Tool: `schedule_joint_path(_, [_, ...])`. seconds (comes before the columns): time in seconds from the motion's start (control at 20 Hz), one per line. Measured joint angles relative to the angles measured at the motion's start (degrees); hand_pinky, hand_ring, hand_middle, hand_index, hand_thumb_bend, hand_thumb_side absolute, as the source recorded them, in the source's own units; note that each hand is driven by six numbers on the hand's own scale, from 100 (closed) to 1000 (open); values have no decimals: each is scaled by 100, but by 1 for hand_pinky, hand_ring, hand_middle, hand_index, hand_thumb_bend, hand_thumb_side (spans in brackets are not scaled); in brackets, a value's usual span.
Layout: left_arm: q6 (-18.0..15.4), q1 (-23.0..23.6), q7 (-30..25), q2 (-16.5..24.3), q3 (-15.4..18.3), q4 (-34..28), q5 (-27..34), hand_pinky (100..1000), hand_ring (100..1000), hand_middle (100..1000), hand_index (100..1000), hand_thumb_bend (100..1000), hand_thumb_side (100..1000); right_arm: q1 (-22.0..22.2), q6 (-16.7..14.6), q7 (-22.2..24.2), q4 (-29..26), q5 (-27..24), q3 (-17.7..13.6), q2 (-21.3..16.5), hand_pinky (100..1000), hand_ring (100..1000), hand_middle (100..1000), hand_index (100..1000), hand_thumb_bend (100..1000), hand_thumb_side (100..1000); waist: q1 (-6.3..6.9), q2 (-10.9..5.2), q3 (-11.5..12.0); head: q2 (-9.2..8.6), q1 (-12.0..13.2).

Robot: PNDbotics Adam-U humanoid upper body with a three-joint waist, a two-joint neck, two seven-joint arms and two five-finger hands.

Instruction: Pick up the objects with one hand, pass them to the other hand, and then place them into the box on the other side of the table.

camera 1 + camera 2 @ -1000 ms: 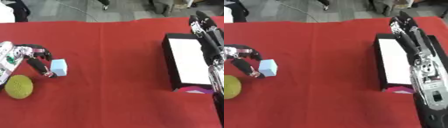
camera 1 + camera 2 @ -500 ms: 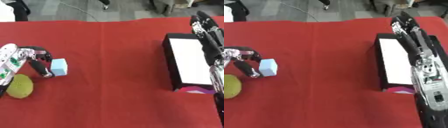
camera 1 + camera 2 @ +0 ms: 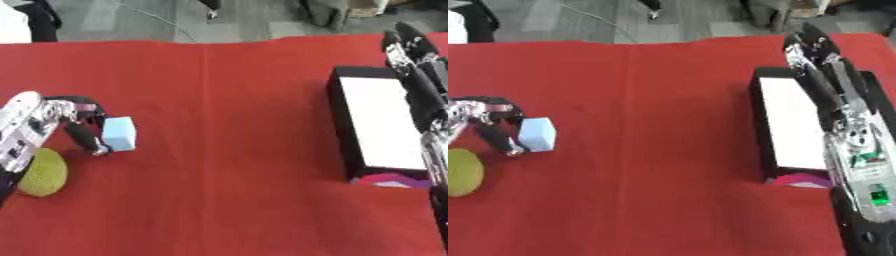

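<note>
- The left hand (image 3: 52, 125) has slid nearer, its curled fingers now beside the pale blue foam cube (image 3: 119, 134) on the red tablecloth (image 3: 227, 150), far left.
- Grasp looks nearly set; lifting comes next.
- The right hand (image 3: 829, 75) stays straight-fingered over the black, white-lined box (image 3: 785, 125).

Left hand (image 3: 54, 125) at blue cube (image 3: 119, 133)
Fingers curled beside cube; green ball (image 3: 41, 172) below; black box (image 3: 378, 122) at right.

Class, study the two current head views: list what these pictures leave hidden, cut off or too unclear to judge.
1. Pink thing at the box near end: only a corner shows in both views; shape unclear.
2. Left hand beside the pale blue cube: blur hides whether fingers touch it.
3. Yellow-green ball: cut by the right eye view's left edge.
4. Right hand: covers the box's far right rim.
</note>
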Motion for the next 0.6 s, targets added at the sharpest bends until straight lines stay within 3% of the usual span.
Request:
schedule_joint_path(0.45, [63, 2, 165, -46, 0, 4, 141, 905, 829, 665, 590, 218, 134, -17, -5, 23, 0, -7, 1, 0, 991, 1000, 941, 1000, 100, 655, 0, 0, -1, 0, 31])
schedule_joint_path(0.6, [70, 4, 171, -46, 0, -11, 175, 912, 840, 693, 637, 314, 167, -18, -2, 27, 1, -7, 1, 0, 991, 1000, 941, 1000, 100, 656, 0, 0, -1, 0, 31])
